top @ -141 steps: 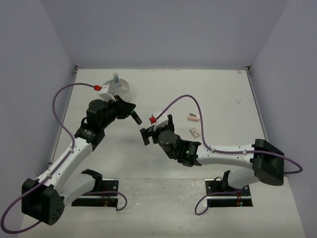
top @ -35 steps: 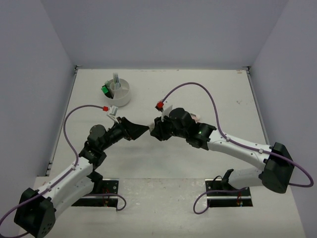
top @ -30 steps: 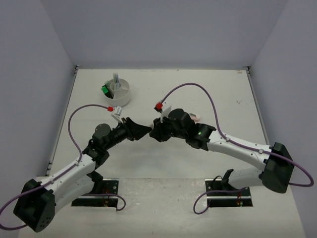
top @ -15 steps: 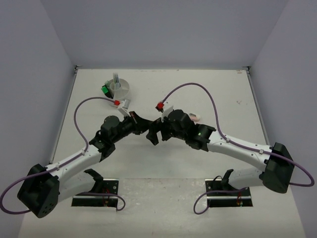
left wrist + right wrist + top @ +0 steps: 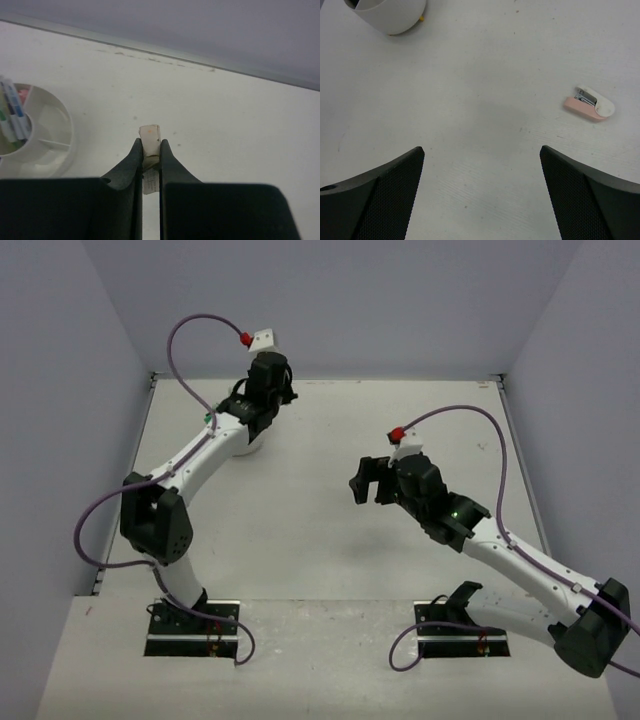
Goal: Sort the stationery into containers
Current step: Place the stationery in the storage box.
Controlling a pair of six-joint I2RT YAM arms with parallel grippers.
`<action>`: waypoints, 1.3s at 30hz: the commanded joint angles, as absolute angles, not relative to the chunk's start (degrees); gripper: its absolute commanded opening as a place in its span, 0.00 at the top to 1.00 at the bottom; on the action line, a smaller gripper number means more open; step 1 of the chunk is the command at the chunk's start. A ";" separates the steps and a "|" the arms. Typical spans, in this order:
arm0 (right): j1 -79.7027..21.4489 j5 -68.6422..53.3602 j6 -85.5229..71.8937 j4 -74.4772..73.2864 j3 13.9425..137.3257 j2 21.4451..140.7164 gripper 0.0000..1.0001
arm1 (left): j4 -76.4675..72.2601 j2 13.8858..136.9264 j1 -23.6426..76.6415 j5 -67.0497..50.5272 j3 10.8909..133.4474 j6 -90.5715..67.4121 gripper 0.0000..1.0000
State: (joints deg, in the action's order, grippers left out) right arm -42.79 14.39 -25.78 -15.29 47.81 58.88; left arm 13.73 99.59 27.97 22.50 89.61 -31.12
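Light, stiff and probably grippy, the small tan eraser (image 5: 150,135) sits clamped by its narrow sides in the left gripper (image 5: 149,149) near the white tub (image 5: 69,145) at far left, while the right gripper (image 5: 481,149) holds its fingers wide apart.

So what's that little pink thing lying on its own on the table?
It looks like a mini stapler: a pink plastic base under a cream-white top, with a bit of grey metal showing at one end. It lies flat on the white table, at a slant in the right wrist view. Only the table touches it; the open right gripper hangs well apart from it.
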 commanded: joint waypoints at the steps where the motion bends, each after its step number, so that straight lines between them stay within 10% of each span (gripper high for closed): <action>1: -42.89 15.00 -25.75 -15.37 46.49 59.32 0.01 | 26.80 109.98 21.80 27.38 103.32 -26.15 1.00; 7: -42.80 11.93 -25.58 -14.68 47.11 61.96 0.01 | 34.09 122.43 17.94 26.98 118.65 -25.84 1.00; 23: -42.80 10.20 -25.75 -14.59 47.54 63.78 0.01 | 27.17 120.68 16.36 29.15 106.00 -28.64 0.94; 27: -42.80 9.93 -25.60 -14.68 47.90 64.51 0.01 | 26.66 119.88 16.26 27.68 106.26 -28.50 0.57; 39: -37.10 8.24 -27.34 -18.14 51.76 71.66 0.01 | 24.90 111.14 17.70 13.72 104.56 -28.57 0.32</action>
State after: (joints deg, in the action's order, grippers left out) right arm -41.54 9.34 -25.77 -15.99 47.35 68.84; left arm 28.39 120.22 16.91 20.20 105.32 -28.53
